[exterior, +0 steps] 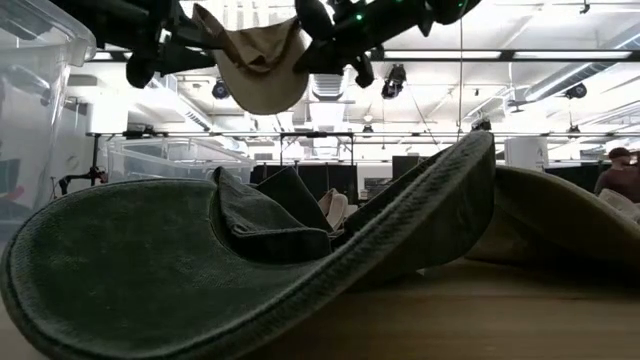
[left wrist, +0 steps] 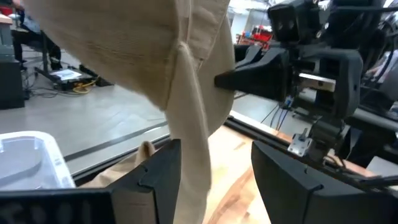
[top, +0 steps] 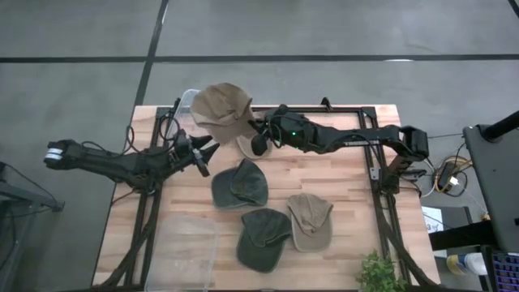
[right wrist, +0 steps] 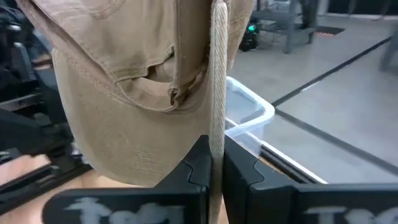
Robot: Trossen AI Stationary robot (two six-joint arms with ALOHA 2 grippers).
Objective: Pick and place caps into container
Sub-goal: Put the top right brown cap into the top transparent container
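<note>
Olive cap (exterior: 200,260) filling low view, right gripper (right wrist: 214,168) pinching tan cap (top: 220,105), left gripper (left wrist: 214,180) spread.

Grey concrete floor (top: 324,28) surrounds the wooden table (top: 349,186); ceiling lights (exterior: 520,20) overhead.

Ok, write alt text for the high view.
Seen from above, the right gripper holds a tan cap up over the wooden table's far edge, with the left gripper open just beside it. Two dark green caps and another tan cap lie mid-table, near a clear container.
</note>
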